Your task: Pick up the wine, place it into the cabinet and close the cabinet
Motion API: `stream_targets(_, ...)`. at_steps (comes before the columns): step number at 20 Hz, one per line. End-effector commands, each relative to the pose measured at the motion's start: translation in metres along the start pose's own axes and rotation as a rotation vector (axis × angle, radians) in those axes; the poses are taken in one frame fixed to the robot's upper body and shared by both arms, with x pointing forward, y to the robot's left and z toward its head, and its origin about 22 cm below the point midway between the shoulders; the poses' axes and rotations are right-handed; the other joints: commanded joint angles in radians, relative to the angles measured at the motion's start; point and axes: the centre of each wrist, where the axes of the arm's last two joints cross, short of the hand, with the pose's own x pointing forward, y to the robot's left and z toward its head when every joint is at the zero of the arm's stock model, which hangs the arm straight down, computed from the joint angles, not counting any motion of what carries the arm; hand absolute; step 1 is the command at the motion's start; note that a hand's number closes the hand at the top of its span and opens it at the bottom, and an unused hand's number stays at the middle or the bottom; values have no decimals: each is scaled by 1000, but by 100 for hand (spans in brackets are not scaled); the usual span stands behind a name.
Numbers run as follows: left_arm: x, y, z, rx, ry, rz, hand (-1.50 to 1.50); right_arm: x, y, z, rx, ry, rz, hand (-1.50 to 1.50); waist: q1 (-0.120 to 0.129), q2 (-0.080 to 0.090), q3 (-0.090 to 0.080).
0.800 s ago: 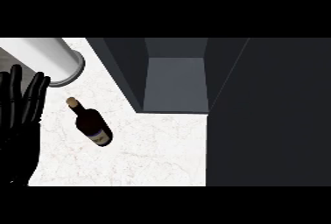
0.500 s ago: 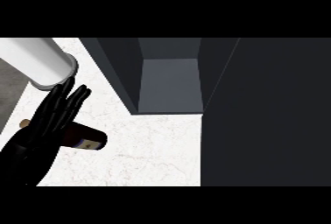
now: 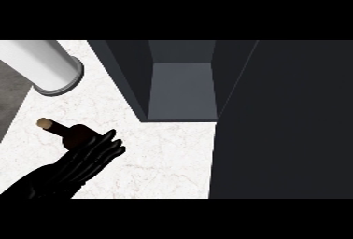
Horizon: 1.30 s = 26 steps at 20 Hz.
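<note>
Robot hand (image 3: 82, 161) on wine bottle (image 3: 69, 133), lower left of counter (image 3: 158, 158).
Fingers held straight over bottle body; neck w/ cork sticks out up-left. Open cabinet (image 3: 183, 88) apart, to the right.

No text, label, brand, number or sign can be read anywhere here. The wine bottle (image 3: 69, 133) shows only its dark neck and pale cork end, with whatever label it may carry hidden under the hand (image 3: 82, 161). The cabinet (image 3: 183, 88) walls are plain and unmarked.
</note>
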Motion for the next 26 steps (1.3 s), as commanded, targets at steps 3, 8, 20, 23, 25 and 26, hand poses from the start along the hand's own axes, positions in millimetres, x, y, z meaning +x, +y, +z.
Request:
stream_targets(3,36,-3,13,-57,15,39,-150,50,-1,17,31,-6,-19,-150,5,0,-1)
stream_targets(8,59,-18,15,-44,16,66,-150,55,-3,11,27,4,-25,-150,8,0,0)
stream_targets(20,85,3,22,45,18,45,-150,60,18,-7,21,8,-7,-150,11,0,-1)
stream_targets(23,95,24,22,91,22,28,-150,78,20,-1,14,6,-13,-150,9,0,-1)
stream_targets(25,92,13,25,101,23,25,-150,77,21,8,9,10,-16,-150,8,-1,-1)
stream_targets(26,103,18,28,106,21,24,-150,55,17,4,5,2,-8,-150,8,0,0)
